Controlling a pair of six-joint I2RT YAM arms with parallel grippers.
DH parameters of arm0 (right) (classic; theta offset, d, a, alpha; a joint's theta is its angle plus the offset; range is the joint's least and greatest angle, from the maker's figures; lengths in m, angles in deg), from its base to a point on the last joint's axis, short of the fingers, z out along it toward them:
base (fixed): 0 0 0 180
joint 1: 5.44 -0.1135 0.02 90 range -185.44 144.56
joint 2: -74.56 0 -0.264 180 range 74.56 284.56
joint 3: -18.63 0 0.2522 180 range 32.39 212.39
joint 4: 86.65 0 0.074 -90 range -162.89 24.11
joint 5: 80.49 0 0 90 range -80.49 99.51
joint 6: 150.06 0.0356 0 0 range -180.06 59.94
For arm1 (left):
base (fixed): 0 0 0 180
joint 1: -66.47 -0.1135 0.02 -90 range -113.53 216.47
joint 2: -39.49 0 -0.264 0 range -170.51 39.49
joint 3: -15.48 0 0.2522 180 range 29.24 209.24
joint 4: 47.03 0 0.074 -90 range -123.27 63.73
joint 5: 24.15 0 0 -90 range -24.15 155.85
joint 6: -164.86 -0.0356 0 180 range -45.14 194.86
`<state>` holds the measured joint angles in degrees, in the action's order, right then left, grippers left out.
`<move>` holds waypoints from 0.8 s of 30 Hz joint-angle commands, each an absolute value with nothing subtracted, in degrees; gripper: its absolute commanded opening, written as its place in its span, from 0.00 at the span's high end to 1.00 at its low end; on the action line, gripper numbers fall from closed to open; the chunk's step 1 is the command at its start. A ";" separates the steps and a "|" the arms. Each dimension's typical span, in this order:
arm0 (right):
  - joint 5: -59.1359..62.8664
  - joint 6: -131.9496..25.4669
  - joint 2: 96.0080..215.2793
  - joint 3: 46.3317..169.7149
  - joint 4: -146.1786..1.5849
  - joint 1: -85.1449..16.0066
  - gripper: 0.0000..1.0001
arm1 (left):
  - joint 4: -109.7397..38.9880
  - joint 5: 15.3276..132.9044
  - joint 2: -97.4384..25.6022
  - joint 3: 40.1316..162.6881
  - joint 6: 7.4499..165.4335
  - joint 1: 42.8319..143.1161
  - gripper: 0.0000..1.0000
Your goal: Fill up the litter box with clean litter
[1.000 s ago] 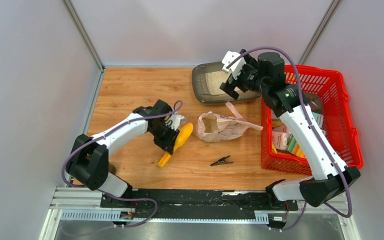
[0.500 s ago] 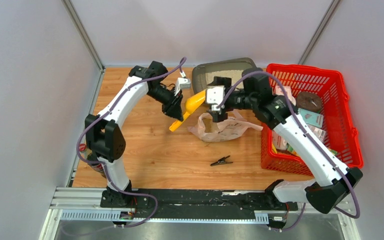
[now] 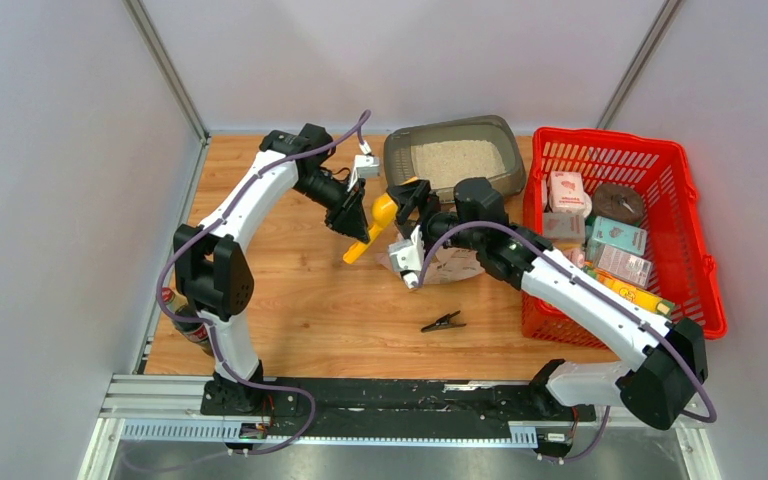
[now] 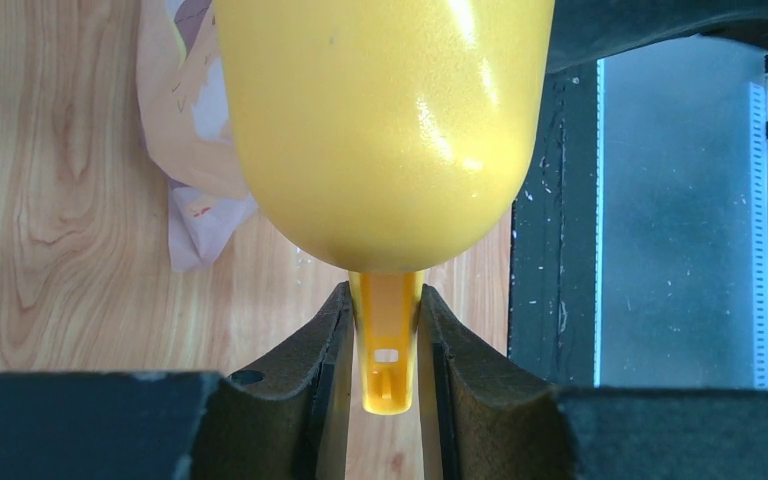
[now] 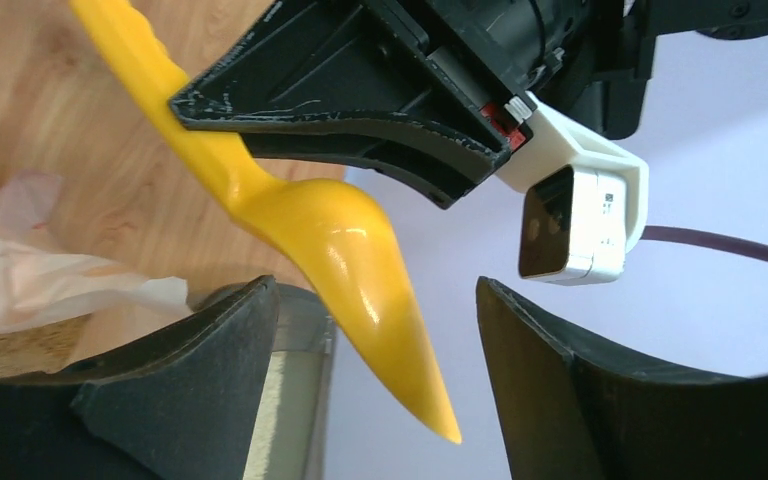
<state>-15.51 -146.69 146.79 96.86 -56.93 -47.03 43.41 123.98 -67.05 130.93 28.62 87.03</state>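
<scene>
"Top external view, item one: found the litter box point(image 3: 400, 150) where?"

"Found at the far edge of the wooden table point(image 3: 260, 300), just left of the red mesh basket point(image 3: 600, 152). Held pale clean litter point(image 3: 460, 158) across most of its floor."

"Recorded what for the left gripper point(image 3: 360, 228)?"

"Clamped narrowly on the flat handle of the yellow scoop point(image 3: 382, 212). Confirmed in the left wrist view: pads point(image 4: 320, 380) pressed against both sides of the handle, bowl pointed toward the wrist camera. Hung above the table, near the left front corner of the litter box and just beside the crumpled paper bag point(image 3: 460, 268)."

"Checked the right gripper point(image 3: 402, 197)?"

"Checked in the right wrist view. Stood wide, fingers point(image 5: 190, 380) on either side of the tip of the scoop's bowl, gripping nothing. Sat closer to the bowl on one side, with a clear gap on the other."

"Noted anything else?"

"Noted a black clip point(image 3: 442, 322) lying alone on the wood nearer the arm bases, apart from the bag. Saw cartons and packets point(image 3: 615, 240) packed inside the basket. Saw the bag partly hidden under the right arm; could not tell its contents."
</scene>
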 commanded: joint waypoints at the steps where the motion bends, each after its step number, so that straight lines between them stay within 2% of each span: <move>1: -13.26 -154.96 146.02 91.81 -76.74 -47.72 0.27 | 67.71 128.43 -65.63 131.28 26.96 86.69 1.00; 6: -12.21 -157.35 147.68 88.03 -84.75 -47.54 0.38 | 67.71 130.80 -65.46 130.67 26.96 86.69 1.00; 7: -11.94 -157.52 148.47 87.76 -85.11 -47.63 0.45 | 67.71 131.15 -65.45 130.67 27.14 86.60 1.00; 9: -11.41 -157.79 149.09 87.24 -86.59 -47.63 0.54 | 67.63 131.77 -65.54 130.67 27.31 86.60 1.00; 10: -11.06 -157.79 149.53 87.15 -87.13 -47.54 0.63 | 67.71 131.86 -65.54 130.67 27.57 86.51 1.00; 12: -10.71 -157.44 149.71 87.49 -86.70 -47.63 0.76 | 67.63 131.86 -65.98 130.93 28.80 86.34 0.98; 13: -10.53 -157.09 149.54 87.84 -86.17 -47.63 0.87 | 67.63 132.03 -66.33 131.28 29.59 85.90 0.89; 14: -10.36 -156.83 149.36 88.11 -84.42 -47.63 0.92 | 67.71 132.30 -66.51 132.06 31.25 85.38 0.72; 16: -9.31 -155.42 148.66 89.69 -81.08 -47.54 1.00 | 67.80 134.84 -65.90 132.86 32.23 84.06 0.61; 18: -8.52 -152.02 147.87 91.18 -74.59 -47.10 1.00 | 67.89 138.25 -64.05 134.61 32.67 81.34 0.47; 21: -7.72 -146.65 147.42 98.46 -59.93 -46.58 1.00 | 64.83 138.02 -59.93 137.87 36.27 78.87 0.37; 23: -8.16 -141.20 148.65 105.84 -48.88 -45.70 1.00 | 56.42 135.65 -54.33 137.62 42.73 78.52 0.34; 24: -9.03 -139.53 150.31 108.48 -44.63 -45.35 1.00 | 45.85 131.20 -51.94 136.30 45.83 78.52 0.33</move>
